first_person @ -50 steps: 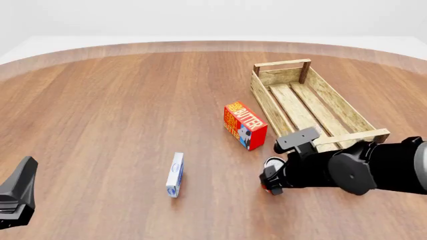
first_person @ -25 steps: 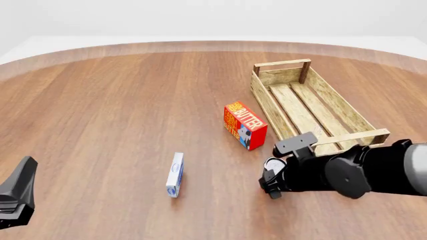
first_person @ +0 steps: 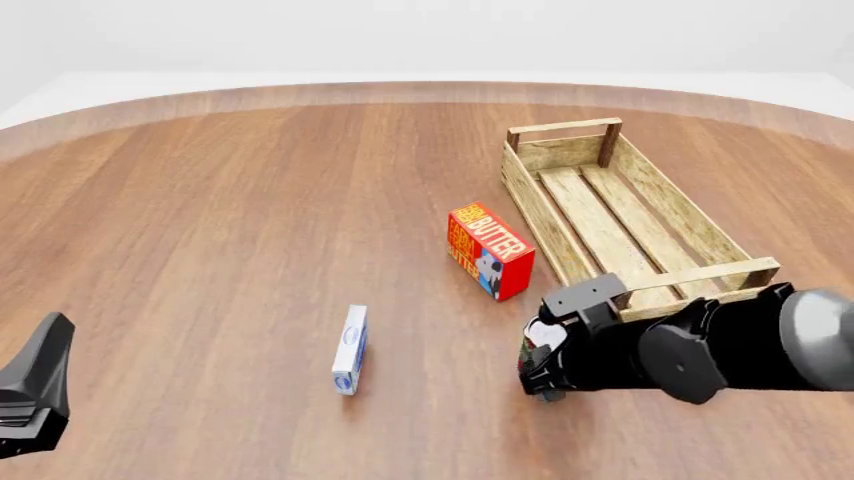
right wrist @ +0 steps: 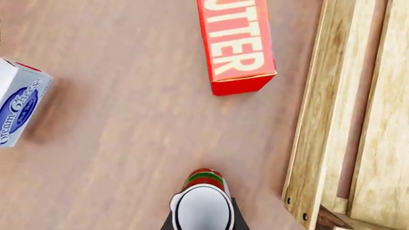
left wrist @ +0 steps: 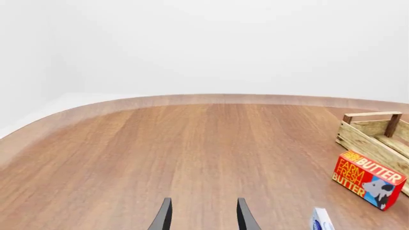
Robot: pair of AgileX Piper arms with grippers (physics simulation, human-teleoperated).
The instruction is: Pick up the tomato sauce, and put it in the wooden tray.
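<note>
The tomato sauce point(right wrist: 203, 203), a small can with a red label, green band and white top, sits between the fingers of my right gripper point(right wrist: 202, 218), which is shut on it. In the front view the can point(first_person: 541, 332) shows just ahead of the right gripper point(first_person: 537, 372), close to the near left corner of the wooden tray point(first_person: 534, 195). The tray's slatted wall point(right wrist: 313, 120) lies beside the can and also shows in the left wrist view point(left wrist: 367, 139). My left gripper point(left wrist: 204, 218) is open and empty, low at the near left point(first_person: 34, 395).
A red butter box point(first_person: 490, 250) stands ahead of the can, just outside the tray's left wall, also seen from the wrists point(right wrist: 236, 43) point(left wrist: 367, 179). A white cream cheese box point(first_person: 351, 350) stands to the left point(right wrist: 19, 108) point(left wrist: 321, 220).
My right arm has shifted slightly left with the can held in its fingers. The left arm, the boxes and the tray have not moved.
</note>
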